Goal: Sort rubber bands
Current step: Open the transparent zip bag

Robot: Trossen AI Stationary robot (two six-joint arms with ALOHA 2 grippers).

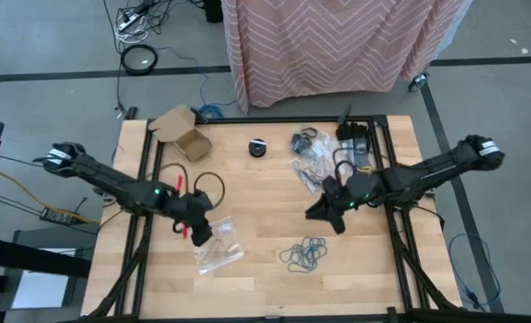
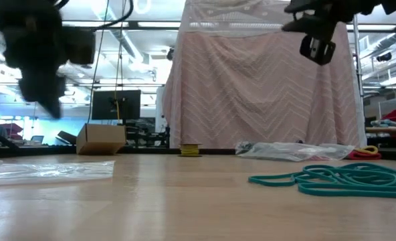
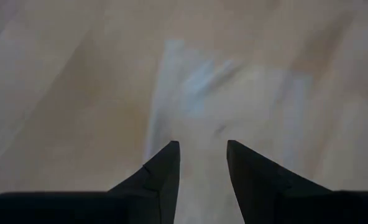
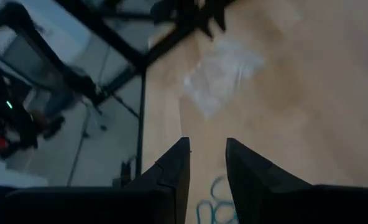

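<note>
A heap of teal rubber bands (image 1: 303, 256) lies on the wooden table near its front edge, and shows in the low view (image 2: 345, 179) and the right wrist view (image 4: 212, 210) too. Large black cable loops (image 1: 207, 184) hang from my left arm. My left gripper (image 1: 200, 231) hangs open over a clear plastic bag (image 1: 219, 253), which lies blurred below its fingers (image 3: 202, 155); nothing is between them. My right gripper (image 1: 324, 213) is open above the table, behind the teal heap, and holds nothing (image 4: 207, 152).
A cardboard box (image 1: 183, 133) stands at the far left, a small black disc (image 1: 259, 146) at the far middle. More clear bags with dark bands (image 1: 312, 157) lie at the far right. Bare wood lies between the two grippers.
</note>
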